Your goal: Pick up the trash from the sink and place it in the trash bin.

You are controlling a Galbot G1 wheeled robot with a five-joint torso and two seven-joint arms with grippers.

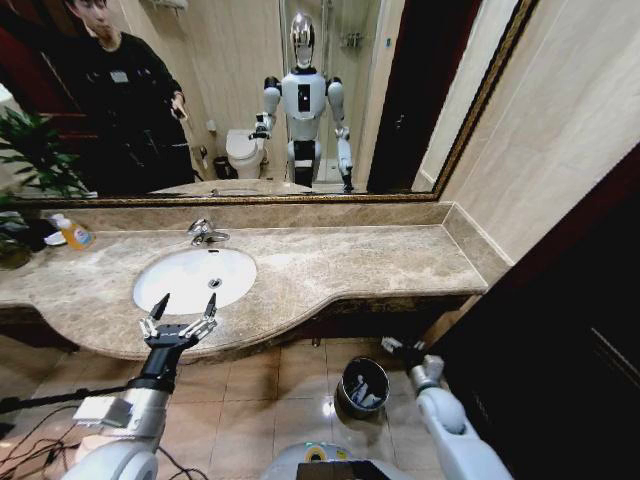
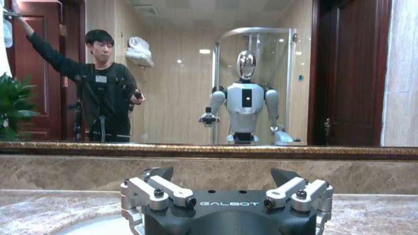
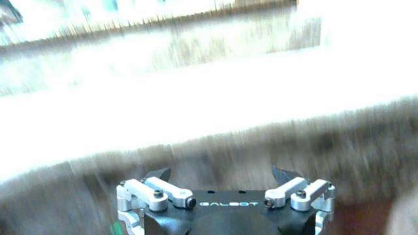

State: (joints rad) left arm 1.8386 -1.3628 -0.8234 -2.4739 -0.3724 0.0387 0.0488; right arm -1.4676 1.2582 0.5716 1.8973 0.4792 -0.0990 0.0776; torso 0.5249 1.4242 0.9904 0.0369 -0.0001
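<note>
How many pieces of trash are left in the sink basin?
0 visible: the white oval sink basin looks bare apart from its drain. Some white items already lie in the small round dark metal trash bin on the floor. The open left pincer may hide the basin's near rim.

Left gripper (image 1: pixel 186 307) above sink (image 1: pixel 150 290) rim.

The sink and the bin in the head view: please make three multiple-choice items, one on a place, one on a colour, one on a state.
1. Where is the trash bin?
A. on the counter
B. on the floor below the counter edge
C. inside the sink

2. What colour is the sink basin?
A. white
B. black
C. green

3. How are the left gripper fingers?
A. shut on a tube
B. shut on nothing
C. spread open

Answers: 1 B, it stands on the tiles near the right gripper; 2 A, a white oval in beige marble; 3 C, both tips stand apart at the basin's front rim, holding nothing.
</note>
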